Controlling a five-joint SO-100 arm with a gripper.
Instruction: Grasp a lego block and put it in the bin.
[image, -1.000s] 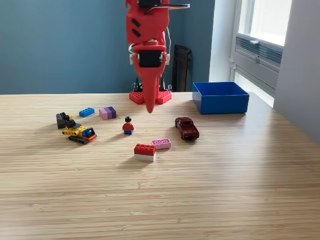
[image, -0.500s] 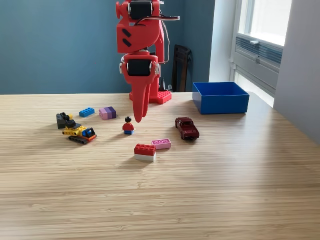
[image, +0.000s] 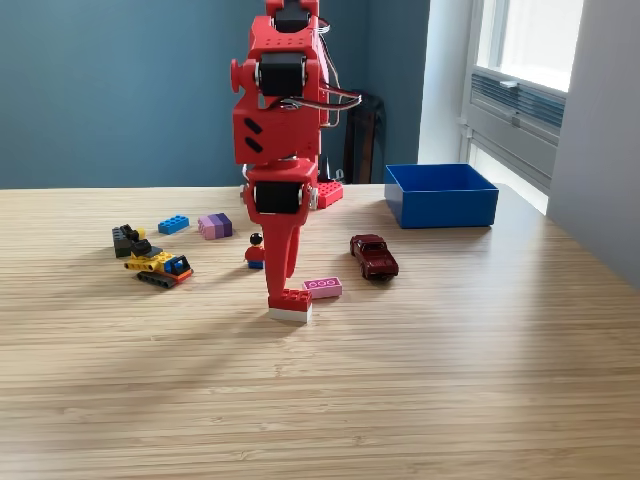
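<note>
My red gripper (image: 278, 292) points straight down at mid-table. Its fingers are some way apart, so it is part open. The tip rests at the left end of a red-on-white lego block (image: 293, 306); I cannot tell whether it grips the block. A pink lego block (image: 323, 288) lies just to the exterior view's right of it. The bin (image: 441, 195), a low bright blue box, stands at the back right and nothing shows inside it. A blue block (image: 173, 224) and a pink-purple block (image: 215, 225) lie at the back left.
A small figure (image: 255, 252) stands right behind the gripper, partly hidden by it. A dark red toy car (image: 374, 256) sits between the blocks and the bin. A yellow toy vehicle (image: 158, 265) and a dark block pile (image: 124, 238) lie at left. The arm's base (image: 328, 192) stands behind.
The arm has swung forward and down over the last second. Its gripper tip dropped from well above the table, near the figure, to the red-on-white block. Nothing on the table has moved.
</note>
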